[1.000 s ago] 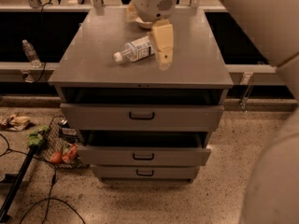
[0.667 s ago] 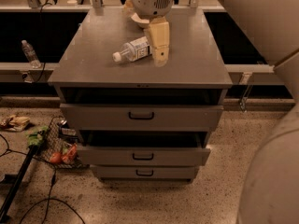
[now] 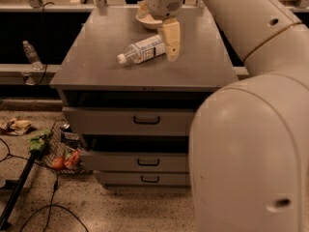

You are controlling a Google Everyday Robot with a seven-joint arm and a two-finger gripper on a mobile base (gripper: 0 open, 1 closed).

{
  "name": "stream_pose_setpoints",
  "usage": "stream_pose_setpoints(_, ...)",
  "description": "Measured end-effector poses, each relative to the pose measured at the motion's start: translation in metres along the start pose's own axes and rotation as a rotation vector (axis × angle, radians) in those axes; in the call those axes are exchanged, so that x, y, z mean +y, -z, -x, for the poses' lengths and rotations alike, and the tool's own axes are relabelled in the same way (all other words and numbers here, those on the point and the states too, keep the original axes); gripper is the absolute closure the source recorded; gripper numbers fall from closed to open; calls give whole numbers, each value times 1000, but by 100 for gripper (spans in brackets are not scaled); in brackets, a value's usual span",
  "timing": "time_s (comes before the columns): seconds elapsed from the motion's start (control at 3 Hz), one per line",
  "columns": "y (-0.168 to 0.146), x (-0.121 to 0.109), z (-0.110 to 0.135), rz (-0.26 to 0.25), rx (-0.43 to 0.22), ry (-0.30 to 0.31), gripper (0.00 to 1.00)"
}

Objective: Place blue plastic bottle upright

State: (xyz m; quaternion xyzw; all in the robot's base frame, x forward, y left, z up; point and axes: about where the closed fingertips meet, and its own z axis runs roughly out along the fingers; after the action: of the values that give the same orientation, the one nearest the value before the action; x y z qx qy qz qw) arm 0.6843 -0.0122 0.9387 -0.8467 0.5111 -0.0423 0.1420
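The blue plastic bottle lies on its side on the grey cabinet top. It is clear with a white label with dark print, and its white cap points to the front left. My gripper hangs down from the arm right at the bottle's base end, on its right side. It is not touching the bottle. A pale bowl sits just behind the gripper, partly hidden by the wrist.
The cabinet has three drawers, the lower ones pulled out a little. A small clear bottle stands on a ledge at the left. Cables, a wire basket with red items and a dark pole lie on the floor. My arm fills the right side.
My gripper has shifted back and slightly down beside the bottle's base. The bottle still lies in the same place.
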Motion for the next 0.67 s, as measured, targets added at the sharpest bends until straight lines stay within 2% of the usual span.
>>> stream_pose_setpoints(0.33,-32,-37,-20,-11,0,9,0)
stream_pose_setpoints(0.67,-54,-67,-19,-40,-3,19,0)
